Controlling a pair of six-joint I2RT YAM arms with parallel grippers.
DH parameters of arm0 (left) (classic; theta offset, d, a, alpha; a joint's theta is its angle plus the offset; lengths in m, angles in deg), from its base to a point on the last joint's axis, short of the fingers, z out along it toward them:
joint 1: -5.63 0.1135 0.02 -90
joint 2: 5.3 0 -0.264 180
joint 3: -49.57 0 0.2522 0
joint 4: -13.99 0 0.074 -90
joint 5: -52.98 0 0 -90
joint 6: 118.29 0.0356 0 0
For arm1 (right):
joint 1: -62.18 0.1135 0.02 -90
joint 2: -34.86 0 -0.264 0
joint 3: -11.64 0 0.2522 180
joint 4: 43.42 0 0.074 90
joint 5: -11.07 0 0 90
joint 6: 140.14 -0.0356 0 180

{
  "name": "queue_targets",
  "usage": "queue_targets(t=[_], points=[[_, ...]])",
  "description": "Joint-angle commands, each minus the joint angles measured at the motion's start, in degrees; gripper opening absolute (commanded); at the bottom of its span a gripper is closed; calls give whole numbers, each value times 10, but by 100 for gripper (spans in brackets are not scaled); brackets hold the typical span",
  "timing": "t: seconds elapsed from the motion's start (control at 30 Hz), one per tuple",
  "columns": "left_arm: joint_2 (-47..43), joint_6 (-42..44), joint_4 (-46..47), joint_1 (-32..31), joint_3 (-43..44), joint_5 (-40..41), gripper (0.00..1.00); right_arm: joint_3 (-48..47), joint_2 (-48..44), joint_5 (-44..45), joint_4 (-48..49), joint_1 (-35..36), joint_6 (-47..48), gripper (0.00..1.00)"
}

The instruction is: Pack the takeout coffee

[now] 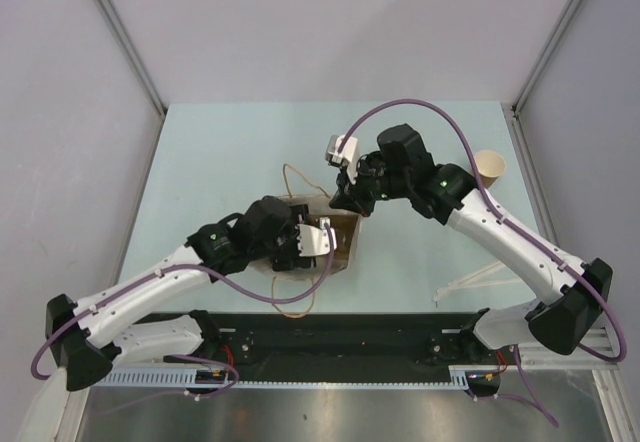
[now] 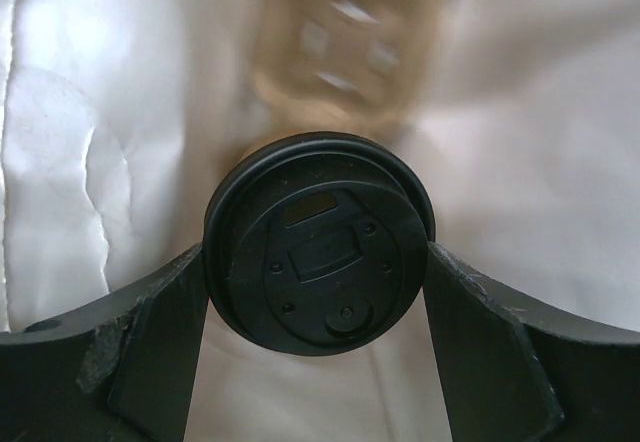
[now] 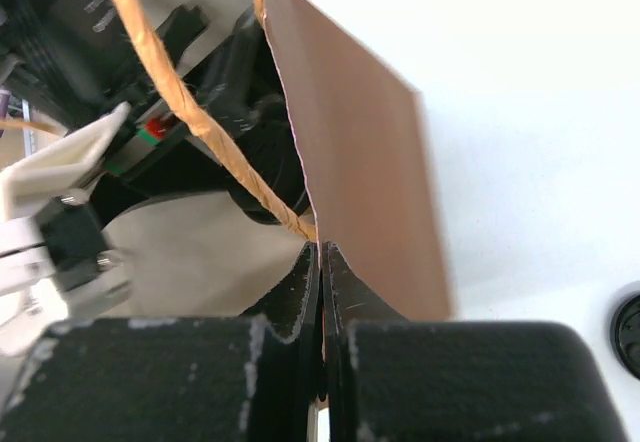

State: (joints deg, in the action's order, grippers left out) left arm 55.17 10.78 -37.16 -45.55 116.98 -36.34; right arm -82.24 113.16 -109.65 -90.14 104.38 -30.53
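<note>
The right gripper (image 3: pixel 322 282) is clamped tight on the rim of the tall brown paper bag with twine handles (image 3: pixel 365 162), apparently to hold its mouth open. Inside the bag, the left gripper (image 2: pixel 318 267), jaws spread wide, grips the small black-lidded tan paper cup (image 2: pixel 318 222) squarely between its fingers.

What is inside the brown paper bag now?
The left gripper holds the takeout coffee inside the paper bag; only its black lid shows, hiding the cup. A blurred tan shape lies deeper.
</note>
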Motion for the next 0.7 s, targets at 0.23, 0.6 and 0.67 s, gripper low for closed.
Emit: queue_targets(t=[0.23, 0.6, 0.67], points=[[-69, -15, 103, -60, -48, 21, 15, 6, -40, 24, 69, 20, -74, 0], [-87, -15, 140, -97, -151, 55, 12, 101, -123, 159, 131, 100, -13, 0], [-93, -14, 153, -101, -167, 61, 12, 126, -140, 184, 136, 126, -9, 0]])
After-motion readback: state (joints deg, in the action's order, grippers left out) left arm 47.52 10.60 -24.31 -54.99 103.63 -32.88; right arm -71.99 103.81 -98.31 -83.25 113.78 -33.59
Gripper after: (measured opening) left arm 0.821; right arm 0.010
